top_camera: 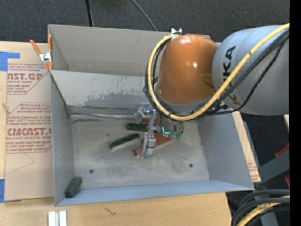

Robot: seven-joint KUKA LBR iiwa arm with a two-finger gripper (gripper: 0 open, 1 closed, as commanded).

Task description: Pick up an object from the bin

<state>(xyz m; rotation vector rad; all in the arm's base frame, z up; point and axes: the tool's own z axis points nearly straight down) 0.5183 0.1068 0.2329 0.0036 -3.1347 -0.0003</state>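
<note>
end effector (149, 147) down at centre of bin (94, 166), over reddish-brown flat piece (162, 144) | spread or pressed together: can't tell | green-and-tan stick (124, 141) just beside at its 9 o'clock | dark bar (138, 126) at 11 o'clock | dark green block (73, 186) well apart, bin's 7 o'clock corner

A block (73, 186) lies in the near-left corner of the bin (61, 126), well apart from the stick (124, 141) mid-floor.

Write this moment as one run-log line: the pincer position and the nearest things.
pincer: low, bin middle | over: reddish-brown piece | beside: dark green bar | front-left corner: dark green block
</note>
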